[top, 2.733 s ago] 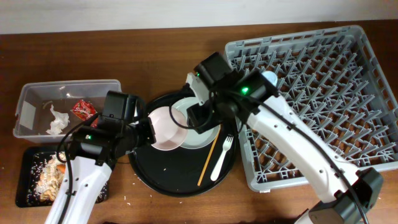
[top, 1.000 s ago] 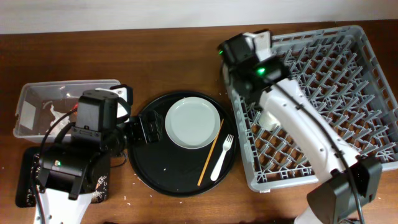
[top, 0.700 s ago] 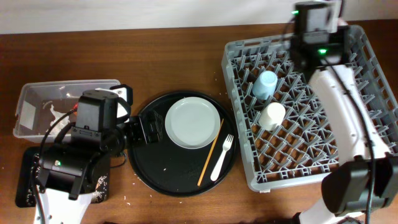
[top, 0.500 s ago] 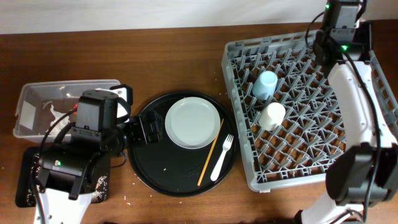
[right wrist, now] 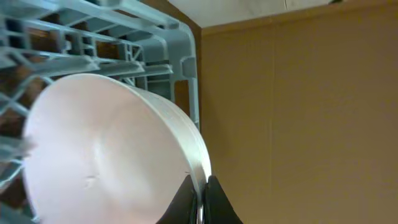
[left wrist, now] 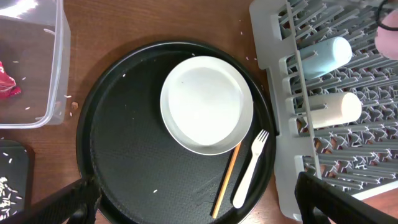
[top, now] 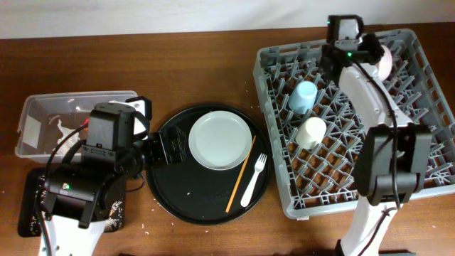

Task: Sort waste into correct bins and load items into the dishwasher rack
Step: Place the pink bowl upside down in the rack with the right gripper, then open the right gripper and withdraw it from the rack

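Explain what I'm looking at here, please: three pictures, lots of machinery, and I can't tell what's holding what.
This is a two-armed robot at a wooden table. The wide picture looks straight down from above. The other two come from small cameras on each arm's wrist. The left gripper is open and empty, hovering over a round black tray that carries a plate, a white fork and a wooden stick. The right gripper pinches the rim of a pinkish-white bowl at the far corner of the grey dishwasher rack, where a light blue cup and a white cup lie. At the left sit a clear tub and a flat black tray.
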{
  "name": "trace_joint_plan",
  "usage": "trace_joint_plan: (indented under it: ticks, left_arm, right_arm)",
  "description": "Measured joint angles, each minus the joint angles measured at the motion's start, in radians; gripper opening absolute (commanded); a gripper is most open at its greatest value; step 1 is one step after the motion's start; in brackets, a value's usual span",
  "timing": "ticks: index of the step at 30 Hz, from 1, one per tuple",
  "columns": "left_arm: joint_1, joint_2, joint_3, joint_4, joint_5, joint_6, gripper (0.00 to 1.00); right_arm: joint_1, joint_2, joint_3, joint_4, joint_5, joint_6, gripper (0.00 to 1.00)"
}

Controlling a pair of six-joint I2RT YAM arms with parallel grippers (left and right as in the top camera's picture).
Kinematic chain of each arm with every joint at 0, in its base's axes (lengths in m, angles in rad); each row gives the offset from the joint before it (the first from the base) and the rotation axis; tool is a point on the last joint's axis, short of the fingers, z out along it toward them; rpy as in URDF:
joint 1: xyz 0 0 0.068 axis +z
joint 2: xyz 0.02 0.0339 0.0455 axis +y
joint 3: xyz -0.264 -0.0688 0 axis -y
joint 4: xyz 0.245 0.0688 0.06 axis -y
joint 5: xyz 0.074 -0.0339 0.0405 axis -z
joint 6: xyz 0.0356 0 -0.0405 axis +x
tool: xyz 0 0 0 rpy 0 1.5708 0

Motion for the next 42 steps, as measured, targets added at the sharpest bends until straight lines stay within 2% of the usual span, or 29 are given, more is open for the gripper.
trace_joint_plan:
  ticks: [6,9,12,16,19,22,26,30,33,36,37,39,41,42]
  left_arm:
    - [0.000,0.000,0.000,0.000,0.000,0.000,0.99]
    - [0.000,0.000,0.000,0.000,0.000,0.000,0.99]
    - [0.000,0.000,0.000,0.000,0.000,0.000,0.99]
    - [0.000,0.000,0.000,0.000,0.000,0.000,0.99]
    - [0.000,0.000,0.000,0.001,0.000,0.000,0.99]
    - [0.000,0.000,0.000,0.000,0.000,0.000,0.99]
    - [0.000,0.000,0.000,-0.001,0.000,0.000,0.99]
    - [0.000,0.000,0.000,0.000,0.000,0.000,0.99]
    - [0.000,0.000,0.000,0.000,0.000,0.000,0.99]
    - [0.000,0.000,0.000,0.000,0.000,0.000,0.99]
    - [0.000,0.000,0.000,0.000,0.000,0.000,0.99]
    - [0.000,0.000,0.000,0.000,0.000,0.000,0.99]
    - [0.000,0.000,0.000,0.000,0.000,0.000,0.99]
    - [0.000,0.000,0.000,-0.001,0.000,0.000,0.99]
  right_arm:
    - [0.069,0.009,0.000,-0.055,-0.011,0.010,0.21]
    - [0.108,0.018,0.000,-0.056,-0.021,0.012,0.36]
    - [0.165,0.019,0.000,-0.056,-0.023,0.010,0.45]
    - [0.235,0.019,0.000,-0.057,-0.029,0.036,0.48]
    - [0.251,-0.013,0.000,-0.097,-0.081,0.117,0.48]
    - [0.238,-0.146,0.000,-0.198,-0.242,0.222,0.49]
    - [0.126,-0.429,0.000,-0.304,-0.521,0.428,0.49]
    - [-0.034,-0.526,0.000,-0.395,-0.696,0.569,0.33]
    - [-0.192,-0.521,0.001,-0.497,-0.974,0.624,0.38]
    - [-0.223,-0.518,0.001,-0.603,-1.200,0.641,0.55]
    - [-0.223,-0.518,0.001,-0.624,-1.241,0.640,0.54]
    - [-0.222,-0.518,0.001,-0.632,-1.272,0.643,0.34]
    - [-0.222,-0.516,0.001,-0.603,-1.250,0.641,0.06]
    - [-0.222,-0.513,0.001,-0.588,-1.241,0.645,0.04]
